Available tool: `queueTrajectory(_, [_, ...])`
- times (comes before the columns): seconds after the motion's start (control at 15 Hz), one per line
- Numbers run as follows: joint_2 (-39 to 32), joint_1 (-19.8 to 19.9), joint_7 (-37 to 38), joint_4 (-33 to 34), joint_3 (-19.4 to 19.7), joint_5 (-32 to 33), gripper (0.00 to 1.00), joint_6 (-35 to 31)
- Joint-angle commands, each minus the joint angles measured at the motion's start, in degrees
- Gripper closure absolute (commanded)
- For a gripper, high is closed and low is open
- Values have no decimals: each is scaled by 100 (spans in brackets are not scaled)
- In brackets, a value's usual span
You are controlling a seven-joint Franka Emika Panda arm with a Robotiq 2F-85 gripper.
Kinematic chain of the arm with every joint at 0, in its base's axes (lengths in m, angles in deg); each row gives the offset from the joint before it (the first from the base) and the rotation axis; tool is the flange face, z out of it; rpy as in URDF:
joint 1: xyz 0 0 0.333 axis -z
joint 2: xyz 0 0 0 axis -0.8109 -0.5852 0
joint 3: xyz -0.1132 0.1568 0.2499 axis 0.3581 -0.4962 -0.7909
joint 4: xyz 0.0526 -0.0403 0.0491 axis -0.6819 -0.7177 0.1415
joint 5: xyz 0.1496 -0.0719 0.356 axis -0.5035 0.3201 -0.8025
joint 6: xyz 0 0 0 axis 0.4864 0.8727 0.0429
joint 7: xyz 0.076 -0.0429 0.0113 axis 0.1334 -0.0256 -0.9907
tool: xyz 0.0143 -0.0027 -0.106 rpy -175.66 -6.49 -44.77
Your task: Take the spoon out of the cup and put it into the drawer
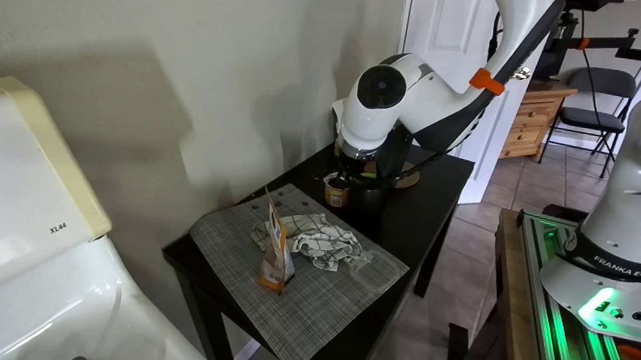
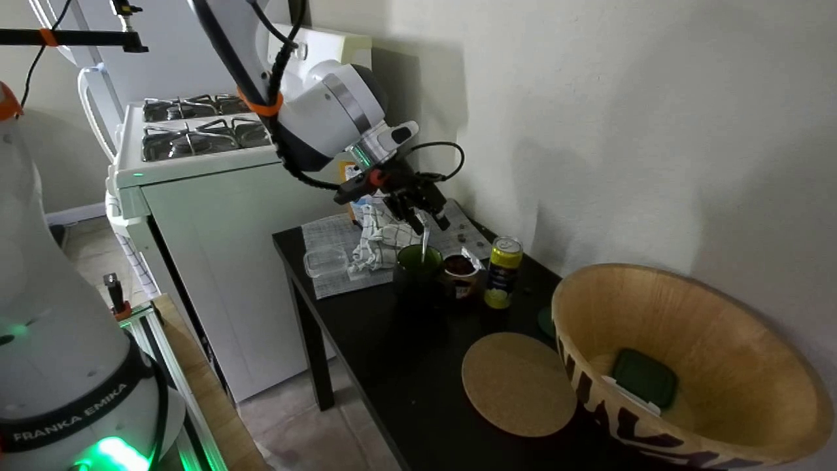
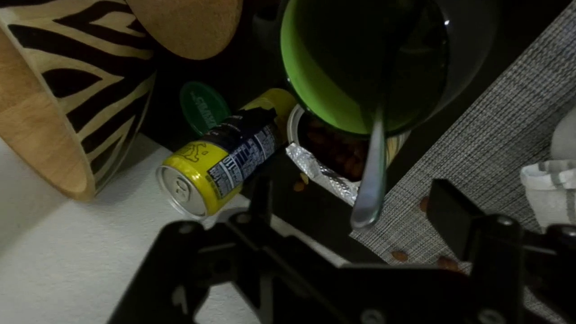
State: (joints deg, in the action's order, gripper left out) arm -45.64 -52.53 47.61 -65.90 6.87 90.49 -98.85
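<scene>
The cup [image 2: 413,288] is dark outside with a green inside and stands on the black table; in the wrist view its pale green inside [image 3: 317,90] shows. The metal spoon [image 3: 371,180] stands in the cup, its handle leaning out over the rim; it also shows in an exterior view [image 2: 425,243]. My gripper [image 3: 350,198] is open above the cup. The handle's end lies between the two fingers in the wrist view, with gaps on both sides. In an exterior view the gripper [image 2: 429,224] is at the handle's top. No drawer shows at the table; a wooden chest with shut drawers [image 1: 531,125] stands far back.
Beside the cup stand an opened nut can [image 2: 461,281] and a yellow drink can [image 2: 502,271]. A round cork board [image 2: 518,386] and a large patterned bowl [image 2: 706,327] are at one end. A checked towel [image 1: 321,240] and a snack bag [image 1: 277,251] rest on a grey mat [image 1: 309,322].
</scene>
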Motion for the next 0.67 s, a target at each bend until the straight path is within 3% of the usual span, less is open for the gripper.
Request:
queueTrajectory(0.0, [-445, -193, 698, 261, 242, 294, 44, -295])
queueTrajectory(0.47, [-405, -157, 1609, 264, 264, 747, 99, -455])
queueTrajectory(0.6, [-277, -164, 1882, 215, 244, 904, 100, -458])
